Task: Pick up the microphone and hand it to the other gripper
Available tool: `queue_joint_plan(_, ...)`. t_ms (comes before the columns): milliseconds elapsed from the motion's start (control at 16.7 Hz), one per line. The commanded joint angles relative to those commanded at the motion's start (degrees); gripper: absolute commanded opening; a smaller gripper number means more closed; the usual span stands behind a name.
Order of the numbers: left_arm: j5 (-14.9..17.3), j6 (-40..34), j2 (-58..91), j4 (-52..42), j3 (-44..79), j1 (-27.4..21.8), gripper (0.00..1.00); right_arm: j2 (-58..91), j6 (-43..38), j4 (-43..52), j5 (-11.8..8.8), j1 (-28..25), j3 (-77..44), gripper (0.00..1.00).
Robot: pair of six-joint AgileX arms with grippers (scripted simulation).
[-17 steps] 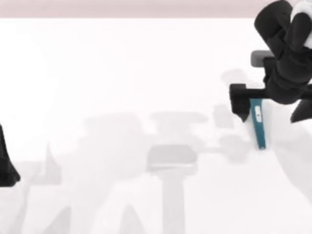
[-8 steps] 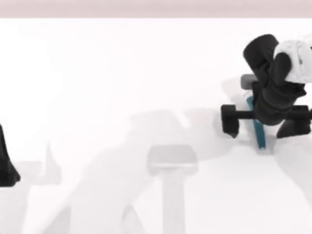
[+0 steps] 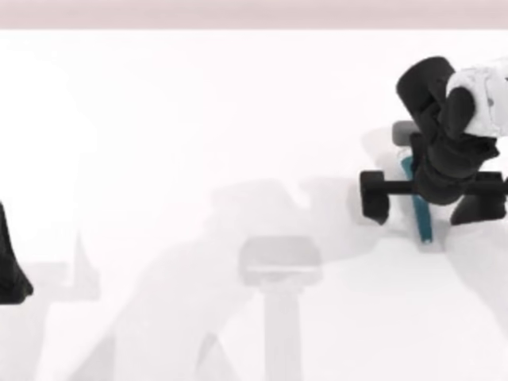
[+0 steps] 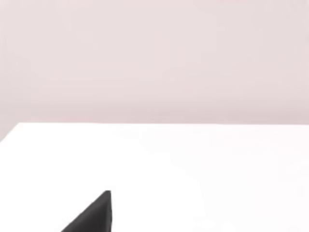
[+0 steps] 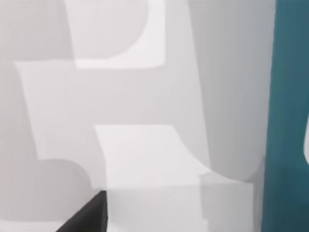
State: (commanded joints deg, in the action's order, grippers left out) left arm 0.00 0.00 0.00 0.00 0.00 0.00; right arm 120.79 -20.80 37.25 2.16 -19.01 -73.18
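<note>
One microphone (image 3: 421,218) lies between the right hand's (image 3: 429,208) spread fingers.

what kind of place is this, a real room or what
Most likely a rendered simulation, not a real room: a bare white table against a plain pinkish wall. The only object is a teal microphone at the table's right, with the right gripper over it. The left gripper sits parked at the left edge.

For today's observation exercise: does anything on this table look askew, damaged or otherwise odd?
Nothing stands out. The microphone lies flat and whole at the table's right side, with the right pincer spread open astride its teal handle. The left pincer sits parked at the left edge.
</note>
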Motion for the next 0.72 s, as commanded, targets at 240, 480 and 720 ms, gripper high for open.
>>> queue_joint_plan(240,0.0,0.0,0.0,0.0,0.0,0.0,1.0,0.0,0.0,0.0,0.0,0.0,0.0,0.47)
queue_joint_plan(480,0.0,0.0,0.0,0.0,0.0,0.0,1.0,0.0,0.0,0.0,0.0,0.0,0.0,0.17)
queue_joint_plan(720,0.0,0.0,0.0,0.0,0.0,0.0,1.0,0.0,0.0,0.0,0.0,0.0,0.0,0.0)
